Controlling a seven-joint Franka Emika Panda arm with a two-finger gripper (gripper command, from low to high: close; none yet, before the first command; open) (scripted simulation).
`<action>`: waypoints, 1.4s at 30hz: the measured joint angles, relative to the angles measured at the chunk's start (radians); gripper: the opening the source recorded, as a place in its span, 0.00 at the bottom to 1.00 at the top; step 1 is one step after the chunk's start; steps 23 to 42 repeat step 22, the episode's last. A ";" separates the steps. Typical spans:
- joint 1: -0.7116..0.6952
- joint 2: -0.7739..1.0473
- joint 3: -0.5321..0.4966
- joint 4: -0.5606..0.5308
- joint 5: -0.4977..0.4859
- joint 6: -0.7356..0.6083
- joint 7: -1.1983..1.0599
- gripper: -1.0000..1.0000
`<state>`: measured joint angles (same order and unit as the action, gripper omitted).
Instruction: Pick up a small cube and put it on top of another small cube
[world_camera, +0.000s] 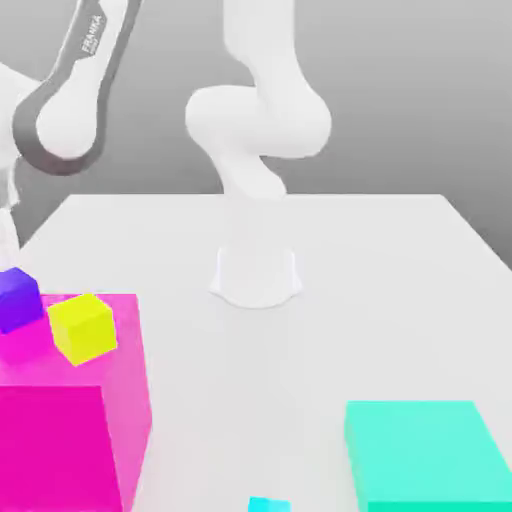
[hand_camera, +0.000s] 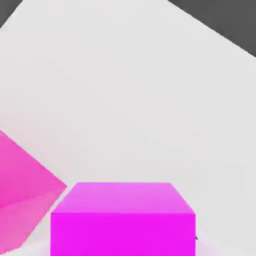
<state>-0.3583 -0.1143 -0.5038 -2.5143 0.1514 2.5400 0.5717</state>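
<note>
Exterior view: the arm reaches toward the view's left edge above the white table. The small cube, violet-purple, sits at the left edge of the frame, resting on the top face of the large magenta block and tilted. A yellow cube lies just beside it toward the view's right, also tilted, over the magenta block's top. Whether the two small cubes touch cannot be told. A teal block rests on the table near the lower right, well apart from the magenta block. A small cyan piece shows at the bottom edge between them.

Hand view: a different small cube, bright magenta, sits close to the camera, its top face and one side face visible. The hand is pinched shut on this small cube. The magenta block appears beside it, with the table behind.
</note>
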 joint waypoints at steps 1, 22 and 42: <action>0.015 -0.012 0.011 0.029 -0.006 -0.041 -0.029 0.00; 0.254 -0.013 0.250 0.199 -0.183 -0.349 -0.381 1.00; 0.254 -0.013 0.250 0.199 -0.183 -0.349 -0.381 1.00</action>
